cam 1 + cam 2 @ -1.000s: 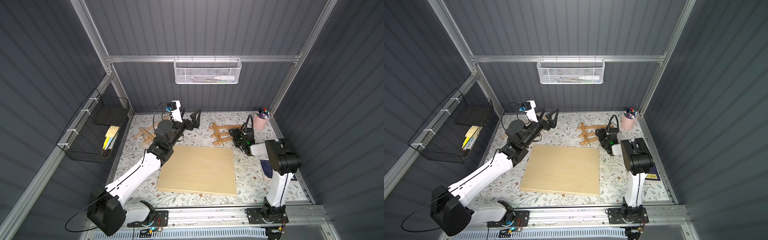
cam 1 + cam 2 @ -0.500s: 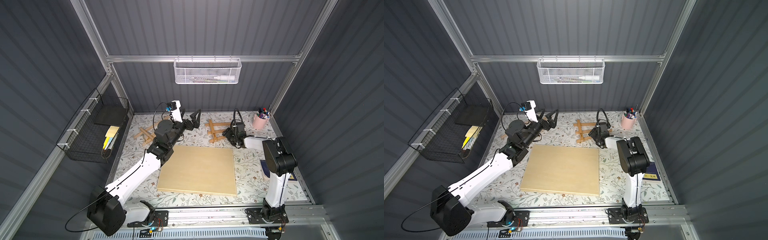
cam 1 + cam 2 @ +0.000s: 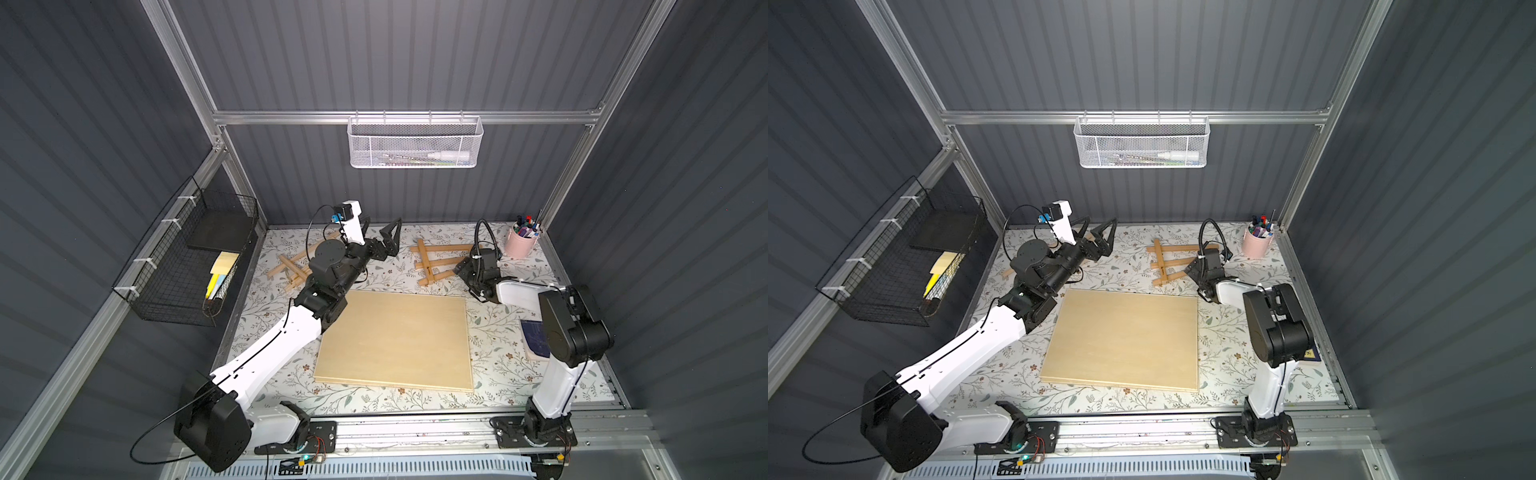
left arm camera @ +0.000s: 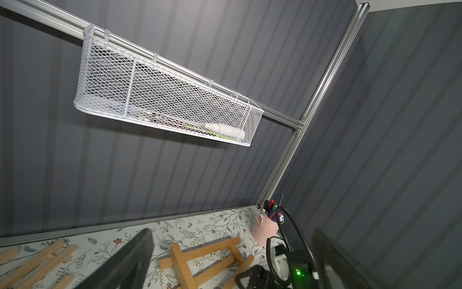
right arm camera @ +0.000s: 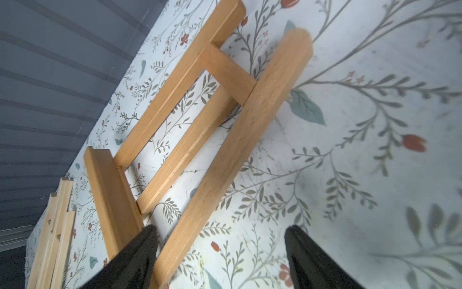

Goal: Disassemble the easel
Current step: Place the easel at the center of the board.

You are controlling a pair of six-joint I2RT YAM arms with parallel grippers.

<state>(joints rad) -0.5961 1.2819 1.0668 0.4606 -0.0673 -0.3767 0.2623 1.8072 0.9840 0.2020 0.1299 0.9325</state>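
Wooden easel [image 5: 240,140] leg sits between right gripper's [image 5: 221,229] parted fingers, unclamped, in the wrist view only; left gripper [image 3: 380,228] spread, empty.

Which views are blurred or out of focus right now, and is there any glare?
Right wrist view: the right gripper fingers are out of focus, while the easel frame is sharp at mid-length. Left wrist view: the left gripper is a dark blur, while the white mesh basket is crisp. Both top views: sharp overall, with a washed-out bright patch on the metal rail along the mat's near edge.
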